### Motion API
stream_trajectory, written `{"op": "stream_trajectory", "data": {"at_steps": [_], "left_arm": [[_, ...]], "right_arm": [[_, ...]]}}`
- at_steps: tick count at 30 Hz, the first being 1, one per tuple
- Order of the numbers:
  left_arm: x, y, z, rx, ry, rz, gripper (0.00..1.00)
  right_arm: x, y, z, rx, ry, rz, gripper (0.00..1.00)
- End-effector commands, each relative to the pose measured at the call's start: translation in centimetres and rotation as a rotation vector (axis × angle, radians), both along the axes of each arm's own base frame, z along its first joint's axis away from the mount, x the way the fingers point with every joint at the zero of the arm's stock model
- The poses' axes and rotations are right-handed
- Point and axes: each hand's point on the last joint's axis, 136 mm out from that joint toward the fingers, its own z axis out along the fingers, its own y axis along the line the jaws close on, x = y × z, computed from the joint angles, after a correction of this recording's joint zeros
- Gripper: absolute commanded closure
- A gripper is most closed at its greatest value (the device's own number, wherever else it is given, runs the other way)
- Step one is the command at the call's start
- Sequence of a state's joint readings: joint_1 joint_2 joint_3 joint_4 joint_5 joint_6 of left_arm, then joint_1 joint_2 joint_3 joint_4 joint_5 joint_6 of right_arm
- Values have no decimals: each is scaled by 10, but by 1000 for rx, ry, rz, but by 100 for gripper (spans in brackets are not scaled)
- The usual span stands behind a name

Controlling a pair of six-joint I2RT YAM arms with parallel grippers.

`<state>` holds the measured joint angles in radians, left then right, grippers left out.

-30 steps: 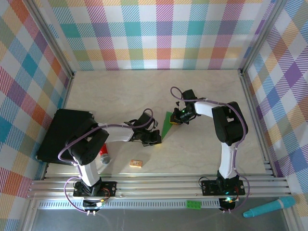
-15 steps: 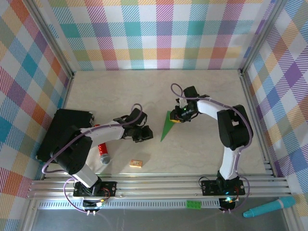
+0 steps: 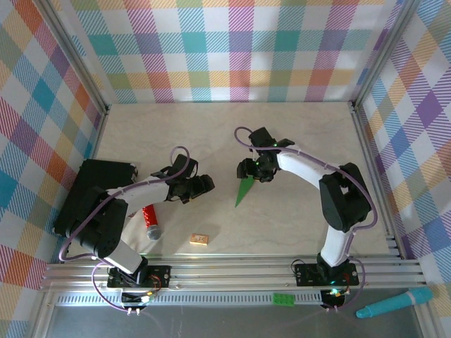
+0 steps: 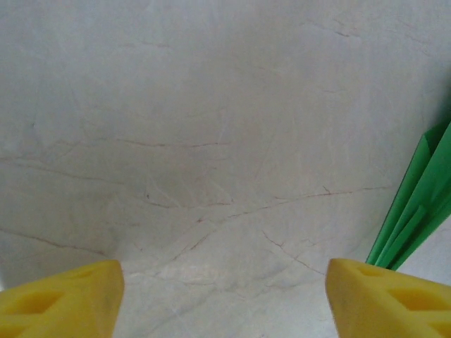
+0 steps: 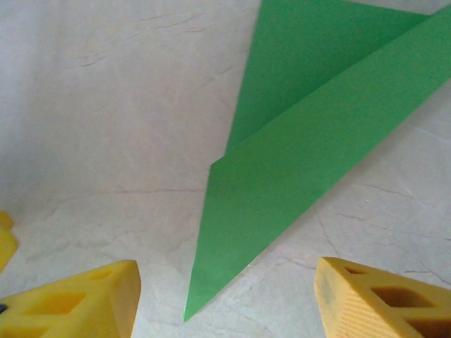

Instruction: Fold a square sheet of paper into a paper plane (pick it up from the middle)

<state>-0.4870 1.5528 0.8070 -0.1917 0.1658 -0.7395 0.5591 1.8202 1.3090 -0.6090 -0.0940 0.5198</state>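
Green paper folded into a slim dart, the paper plane [image 3: 244, 191] lies flat on the table [image 3: 303, 141]. It looks finished, so the step in hand seems to be the release (next, the right gripper should close on the plane's wide tail again). The right gripper [image 3: 247, 169] hangs over the plane's wide tail and the left gripper [image 3: 200, 185] sits near the plane's left side, both spread wide and empty, arms stretched low.

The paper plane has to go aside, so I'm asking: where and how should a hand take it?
Probably its wide tail end, across the layered wings, coming down from the far side: the paper plane lies flat, slim tip toward the near edge.
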Motion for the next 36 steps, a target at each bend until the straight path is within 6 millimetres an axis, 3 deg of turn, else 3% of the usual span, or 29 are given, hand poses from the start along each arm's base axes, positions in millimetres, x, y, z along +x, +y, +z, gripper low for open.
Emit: {"op": "stream_trajectory", "data": {"at_steps": [1,5,10,24,36], "left_arm": [[4,1,-1,-8,-25,4,16],[3,4,-3,-4,-36,6,8],[4,4,0,4,-49,-6,3],[5,3,-2,27,-32,-29,1],[8,3,0,35,-38,-24,1]], "right_arm": [[12,-2,-7,-87,-20,-110,31],[17,-5,-17,-149,-10,-192,33],[15,-4,-26,-175,27,-218,41],[9,-19,-26,-250,19,-275,56],[9,-25,-30,-258,4,-314,84]]}}
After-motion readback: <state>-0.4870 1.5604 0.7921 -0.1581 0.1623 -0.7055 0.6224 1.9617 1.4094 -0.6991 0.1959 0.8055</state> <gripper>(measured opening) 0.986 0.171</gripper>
